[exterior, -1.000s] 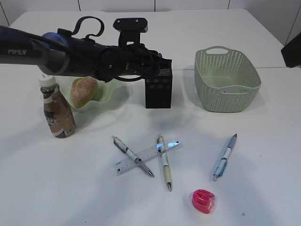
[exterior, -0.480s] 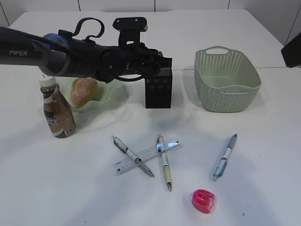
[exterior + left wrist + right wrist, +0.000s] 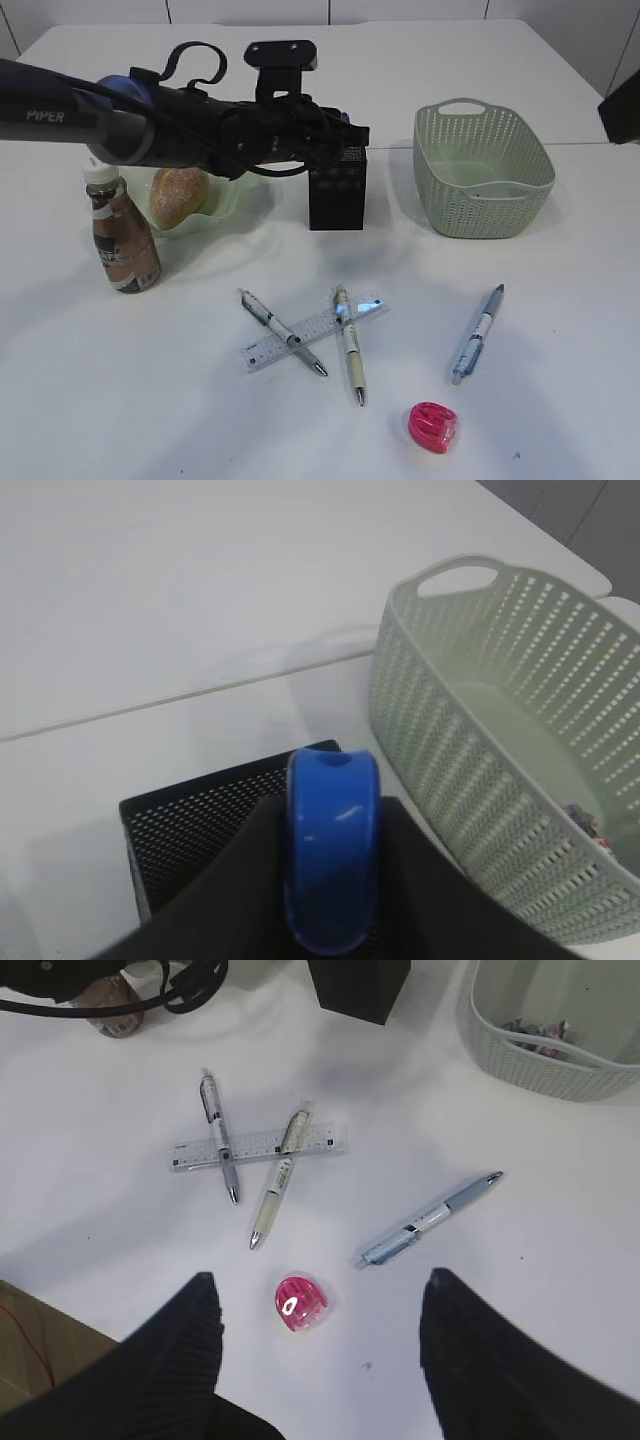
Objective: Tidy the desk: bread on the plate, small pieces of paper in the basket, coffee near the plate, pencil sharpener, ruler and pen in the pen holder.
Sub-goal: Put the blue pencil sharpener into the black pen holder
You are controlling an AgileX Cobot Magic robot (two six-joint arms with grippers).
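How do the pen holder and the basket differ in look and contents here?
The pen holder is black metal mesh, square and taller than wide; the basket is sage-green woven plastic, wide and low with a handle cutout. The basket holds paper scraps; the pen holder's contents cannot be seen. Both stand upright with open tops.

A robotics lab set up as a mock office: a plain white desk (image 3: pixel 560 300) against white panelled walls, with a black arm (image 3: pixel 150 125) marked PIPER reaching in from nine o'clock over staged stationery.
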